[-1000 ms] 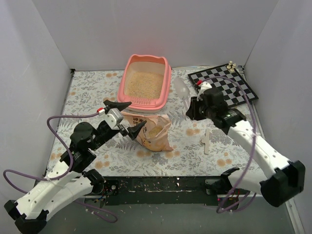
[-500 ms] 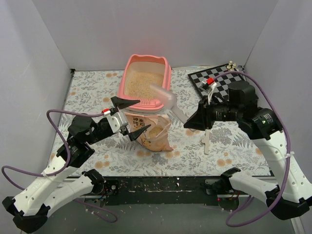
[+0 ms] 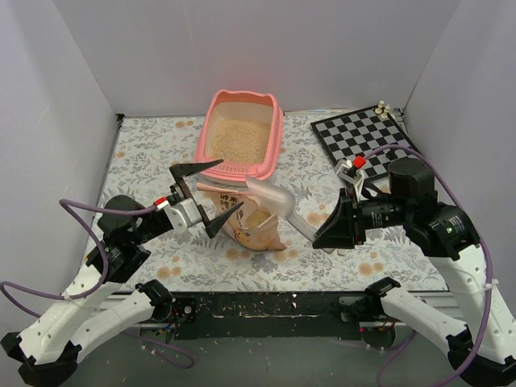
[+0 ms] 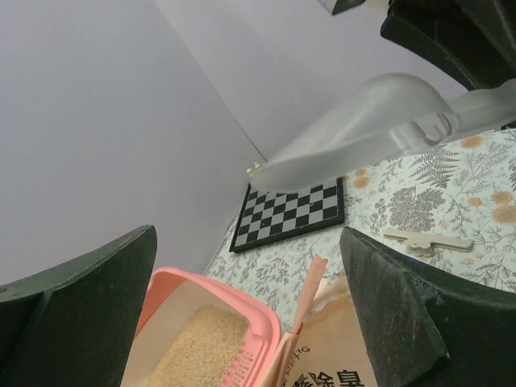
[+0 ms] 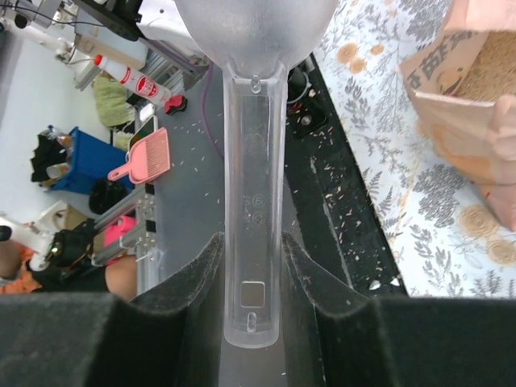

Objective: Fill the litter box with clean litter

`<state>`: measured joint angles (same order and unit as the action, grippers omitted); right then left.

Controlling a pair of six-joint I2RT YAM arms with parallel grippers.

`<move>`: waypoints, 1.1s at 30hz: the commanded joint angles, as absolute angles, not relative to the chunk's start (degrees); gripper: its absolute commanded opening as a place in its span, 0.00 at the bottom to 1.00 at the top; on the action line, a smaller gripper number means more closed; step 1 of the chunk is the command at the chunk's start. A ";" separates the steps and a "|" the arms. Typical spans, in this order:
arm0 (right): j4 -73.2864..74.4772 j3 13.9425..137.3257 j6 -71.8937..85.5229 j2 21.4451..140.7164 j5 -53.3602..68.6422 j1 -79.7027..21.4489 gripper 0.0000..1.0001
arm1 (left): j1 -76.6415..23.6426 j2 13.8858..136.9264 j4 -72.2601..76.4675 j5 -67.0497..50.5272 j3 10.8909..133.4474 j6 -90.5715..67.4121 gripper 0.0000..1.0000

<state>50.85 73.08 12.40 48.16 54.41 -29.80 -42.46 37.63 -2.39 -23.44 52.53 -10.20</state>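
Item: litter box (image 3: 242, 137), far centre of the table, holding a layer of clean litter (image 3: 238, 139). We see more of it in the mouth of the printed bag (image 3: 256, 222) standing just before the box's slotted ledge.

Right gripper (image 3: 321, 235): clenched on the handle end of the clear scoop (image 3: 272, 196). The bowl hangs over the bag mouth; we cannot tell whether it is loaded.

Left gripper (image 3: 229, 185): jaws spread wide, grasping nothing, flanking the bag's top.

Hazards, as we judge them:
- The unheld bag may slump or tip if the scoop pushes in, spilling grains onto the table.
- The bowl may snag the bag's raised flap.
- The scoop, held only at its far end, may pivot.

Position: the bag's litter lies near the left jaws and beneath the bowl. The box's litter lies beyond both grippers.
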 commanded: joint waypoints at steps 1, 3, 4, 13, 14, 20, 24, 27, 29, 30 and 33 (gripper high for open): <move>47.38 71.11 14.24 47.99 58.53 -30.06 0.01 | -42.19 38.41 -0.35 -26.71 52.91 -8.79 0.98; 46.67 70.67 14.68 47.99 59.15 -30.06 0.01 | -42.19 38.67 -0.79 -28.82 53.26 -9.40 0.98; 45.89 70.49 15.03 47.90 59.41 -30.06 0.01 | -42.27 38.76 -0.88 -29.79 53.26 -9.58 0.98; 39.73 65.84 19.24 47.02 60.73 -31.02 0.01 | -42.19 39.72 -0.35 -32.17 52.12 -8.61 0.98; 39.20 65.57 19.51 47.02 60.73 -31.20 0.01 | -42.19 39.90 -0.35 -32.34 51.95 -8.53 0.98; 35.42 64.69 22.32 46.67 60.21 -33.22 0.01 | -42.28 41.48 1.93 -33.05 51.59 -7.82 0.98; 33.14 63.29 23.64 46.67 58.28 -36.20 0.01 | -42.19 42.36 2.63 -32.96 51.42 -7.30 0.98; 31.38 62.40 24.87 46.84 56.43 -38.75 0.01 | -42.19 42.80 3.34 -33.05 51.33 -7.12 0.98; 31.03 62.31 25.05 47.28 55.38 -40.33 0.01 | -42.19 43.24 3.16 -33.13 51.50 -6.94 0.98; 30.76 62.40 25.22 47.46 54.94 -40.78 0.01 | -42.19 43.33 3.08 -33.31 51.76 -6.94 0.98; 30.24 62.67 25.66 47.81 53.97 -42.01 0.01 | -42.27 43.59 2.46 -34.27 52.12 -6.86 0.97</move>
